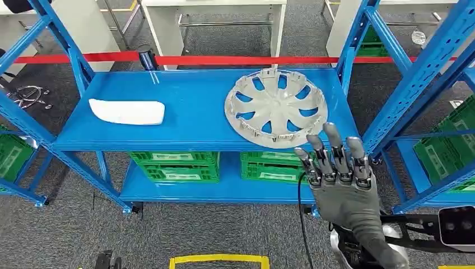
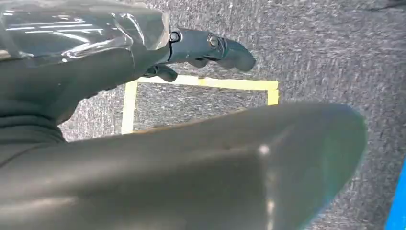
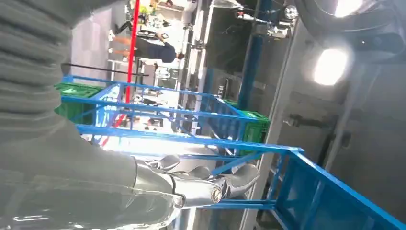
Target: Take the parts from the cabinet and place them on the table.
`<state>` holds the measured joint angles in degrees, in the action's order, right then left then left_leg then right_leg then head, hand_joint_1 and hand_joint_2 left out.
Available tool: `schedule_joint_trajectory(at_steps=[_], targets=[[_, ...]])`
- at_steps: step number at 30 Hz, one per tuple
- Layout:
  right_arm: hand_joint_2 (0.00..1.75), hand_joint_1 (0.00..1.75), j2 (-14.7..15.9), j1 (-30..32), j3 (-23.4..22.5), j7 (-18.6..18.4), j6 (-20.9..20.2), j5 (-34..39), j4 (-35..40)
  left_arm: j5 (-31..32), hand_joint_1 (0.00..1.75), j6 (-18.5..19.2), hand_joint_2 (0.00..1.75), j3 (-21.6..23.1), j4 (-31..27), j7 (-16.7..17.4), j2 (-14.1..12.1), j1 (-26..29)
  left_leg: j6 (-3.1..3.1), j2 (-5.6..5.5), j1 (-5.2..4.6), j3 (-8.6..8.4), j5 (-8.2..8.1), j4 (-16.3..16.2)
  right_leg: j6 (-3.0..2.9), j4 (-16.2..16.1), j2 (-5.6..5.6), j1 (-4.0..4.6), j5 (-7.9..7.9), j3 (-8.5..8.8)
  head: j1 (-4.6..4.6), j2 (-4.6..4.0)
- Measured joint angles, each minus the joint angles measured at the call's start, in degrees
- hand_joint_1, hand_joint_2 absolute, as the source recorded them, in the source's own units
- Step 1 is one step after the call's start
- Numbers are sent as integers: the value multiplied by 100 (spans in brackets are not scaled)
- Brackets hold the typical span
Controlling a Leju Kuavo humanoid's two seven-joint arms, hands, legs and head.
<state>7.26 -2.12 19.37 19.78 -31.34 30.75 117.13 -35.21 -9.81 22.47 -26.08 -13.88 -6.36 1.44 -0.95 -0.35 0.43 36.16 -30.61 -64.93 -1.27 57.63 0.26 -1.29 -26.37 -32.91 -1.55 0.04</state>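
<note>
1. Wheel cover [image 1: 276,107], silver-grey with curved spokes, lies flat on the right half of the top shelf [image 1: 190,120] of a blue metal rack; its near edge reaches the shelf's front lip.
2. White part [image 1: 127,111], long and rounded, lies flat on the left half of the same shelf, well apart from the wheel cover.
3. Right robot hand [image 1: 339,174] is raised in front of the rack, fingers straight, spread a little and pointing up at the shelf's front edge just below the wheel cover; it holds nothing and touches nothing that I can see.
4. In the right wrist view the same robot hand [image 3: 191,184] shows pale, extended fingers against blue rack beams.
5. Left robot hand [image 2: 191,52] hangs over the floor in its wrist view; its fingers curl loosely and nothing is in them, but whether they are closed I cannot tell.
6. Lower shelf [image 1: 185,190] of the rack carries green plastic crates [image 1: 178,166] side by side.
7. More blue racks stand at either side, the right one [image 1: 425,89] also holding green crates.
8. Floor [image 1: 67,224] is grey carpet, with yellow tape [image 1: 219,259] marking a rectangle near the robot's feet.
9. Red barrier tape [image 1: 241,60] runs behind the rack, and white desks [image 1: 215,22] stand beyond it.
10. Right wrist view shows bright ceiling lamps [image 3: 330,66] and a person [image 3: 153,48] far off in the room.
</note>
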Motion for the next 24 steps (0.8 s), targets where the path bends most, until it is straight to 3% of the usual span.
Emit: schedule_joint_trajectory(at_steps=[2, 3, 4, 5, 7, 8, 9, 12, 13, 14, 16, 17, 18, 19, 20, 22, 23, 24], targets=[[175, 0, 0, 5, 2, -99, -83, 96, -11, -11, 0, 66, 0, -57, 5, 0, 9, 20, -26, 1, 21, 472, -345, -911, -14, 4, 0, 14, -11, -1, -2, 0], [175, 0, 2, 5, 2, -164, -105, 140, -22, -11, 0, 107, 0, -97, 5, 2, 18, 36, -26, 2, 23, 592, -342, -1095, -20, 5, 2, 18, -17, 4, -2, 0], [175, 0, 2, 6, 2, -214, -118, 173, -35, -9, 0, 144, 0, -133, 5, 0, 28, 51, -13, 2, 23, 566, -209, -981, -24, 4, 8, 24, -22, 16, -2, 0], [175, 0, 2, 6, 2, -262, -131, 207, -46, -6, 0, 205, 0, -164, 5, -9, 31, 62, 6, 2, 22, 408, 36, -606, -27, 4, 16, 28, -28, 32, -2, 0], [175, 0, 7, 6, 2, -299, -175, 247, -48, -2, 0, 297, 0, -215, 5, -35, 28, 72, 94, 1, 4, -106, 554, 471, -12, -3, 31, 38, -46, 75, -2, 0], [175, 0, 11, 10, 2, -299, -186, 264, -50, -7, 0, 323, 0, -256, 5, -37, 17, 69, 138, 1, -32, -245, 502, 732, 8, -2, 33, 44, -59, 77, 7, 0], [175, 0, 22, 15, 2, -297, -190, 275, -52, -11, 0, 334, 0, -287, 2, -42, 31, 71, 148, 13, -52, -232, 506, 744, 31, -3, 36, 73, -67, 60, 2, 0], [175, 0, 44, 91, -2, -277, -219, 286, -66, -11, 0, 363, 0, -359, 2, -46, 24, 83, 215, 9, -78, -246, 513, 785, 131, -59, 32, 56, -61, 88, -2, 0], [175, 0, 63, 100, -11, -267, -240, 291, -68, -11, 0, 367, 0, -385, 0, -46, 28, 86, 256, 18, -2, -351, 579, 899, 143, 7, 19, 53, -96, 49, 4, 0], [175, 0, 88, 110, -15, -260, -253, 293, -74, -9, 0, 371, 0, -405, -2, -48, 39, 79, 295, 21, -22, -377, 595, 930, 139, 186, 16, 66, -194, -29, 15, 0], [175, 0, 105, 132, -20, -253, -260, 297, -94, -9, 0, 374, 0, -418, -2, -46, 44, 74, 307, 23, -36, -376, 593, 927, 93, 1025, 16, 54, -551, -451, 22, 0], [175, 0, 120, 162, -20, -253, -262, 299, -107, -9, 0, 374, 0, -422, -2, -46, 50, 76, 316, 22, -44, -374, 587, 925, 92, 1475, 15, 51, -698, -693, 22, 0], [175, 0, 133, 183, -20, -253, -264, 299, -120, -9, 0, 376, 0, -427, 0, -46, 55, 78, 316, 20, -49, -373, 584, 921, 126, 1788, 16, 51, -752, -869, 22, 0], [175, 0, 142, 193, -20, -253, -264, 299, -138, -9, 0, 376, 0, -429, 0, -46, 59, 78, 315, 16, -49, -378, 579, 918, 175, 1742, 15, 44, -677, -882, 22, 0], [175, 0, 146, 193, -20, -253, -269, 297, -144, -6, 0, 378, 0, -431, -2, -46, 63, 77, 316, -1, -46, -387, 535, 915, 242, 1411, 12, 38, -497, -746, 24, 0], [175, 0, 149, 190, -20, -234, -286, 288, -144, 35, 0, 380, 0, -435, -2, -46, 72, 78, 283, -10, -39, -415, 467, 867, 338, 334, -3, 23, -91, -211, 26, 0], [175, 0, 149, 185, -20, -227, -288, 275, -144, 46, 0, 382, 0, -435, 0, -44, 72, 77, 244, -9, -49, -425, 425, 822, 268, -3, -25, 25, -35, -54, 26, 0], [175, 0, 140, 189, -15, -225, -291, 262, -146, 61, 0, 389, 0, -444, 0, -44, 74, 74, 204, -11, -84, -391, 334, 803, 167, -26, -15, 42, -77, -3, 22, 0]])
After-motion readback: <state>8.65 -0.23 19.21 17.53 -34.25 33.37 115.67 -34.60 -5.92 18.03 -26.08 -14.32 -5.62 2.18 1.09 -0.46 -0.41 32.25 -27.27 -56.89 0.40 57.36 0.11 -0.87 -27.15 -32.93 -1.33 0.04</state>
